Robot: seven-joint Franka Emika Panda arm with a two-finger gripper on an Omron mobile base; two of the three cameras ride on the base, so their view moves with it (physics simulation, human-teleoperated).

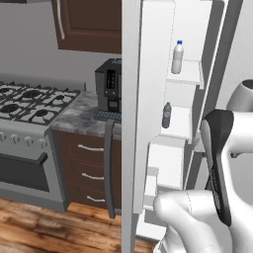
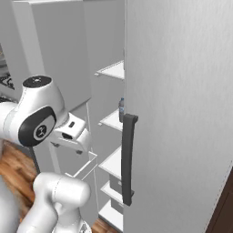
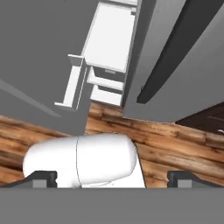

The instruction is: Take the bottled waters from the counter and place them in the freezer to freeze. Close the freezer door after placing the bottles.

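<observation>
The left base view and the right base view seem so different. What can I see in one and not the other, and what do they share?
Left base view: the milky white bottle on a high freezer shelf, the stove, the coffee machine and the counter.

Right base view: the plain fridge door with its dark handle.

Both: the open freezer with white shelves, the clear greyish bottle on a lower shelf, and the wooden floor.

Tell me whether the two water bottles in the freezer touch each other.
Apart. The left base view shows the white bottle on a higher freezer shelf, the greyish bottle one below.
</observation>
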